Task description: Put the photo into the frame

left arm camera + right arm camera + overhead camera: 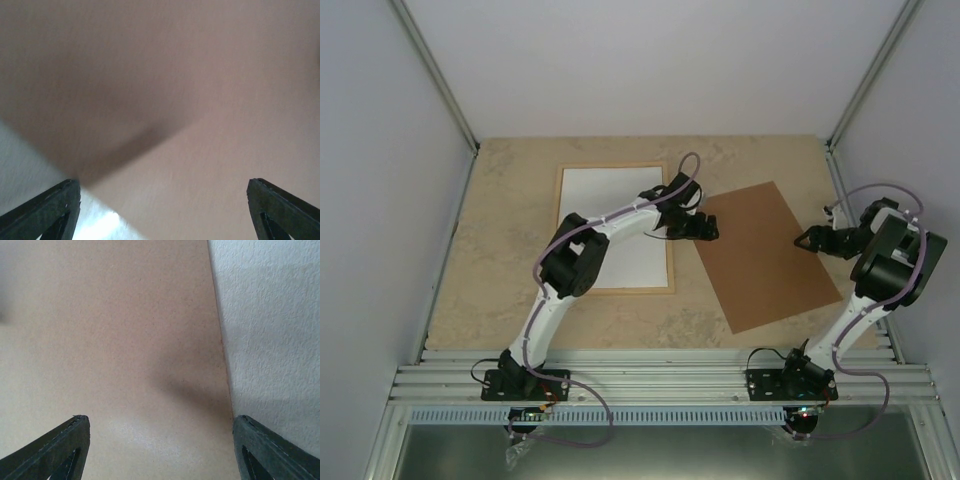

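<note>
Photo [605,195] lies outside frame [610,166], just right of left pincer [713,229]; it and right pincer [801,240] gape empty.

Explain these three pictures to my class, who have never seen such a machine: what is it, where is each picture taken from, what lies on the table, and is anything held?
The machine is two robot arms bolted at the near edge of a table, each ending in a two-finger gripper. The wide picture looks down from above and behind them. The other two come from cameras on the wrists; the dark wedges at the bottom are each gripper's own fingers. On the table lie a pale wooden frame with a white sheet in it, and beside it a brown board, seemingly the photo. The left gripper is at the board's left edge, the right gripper at its right edge. Both are open and hold nothing.
</note>
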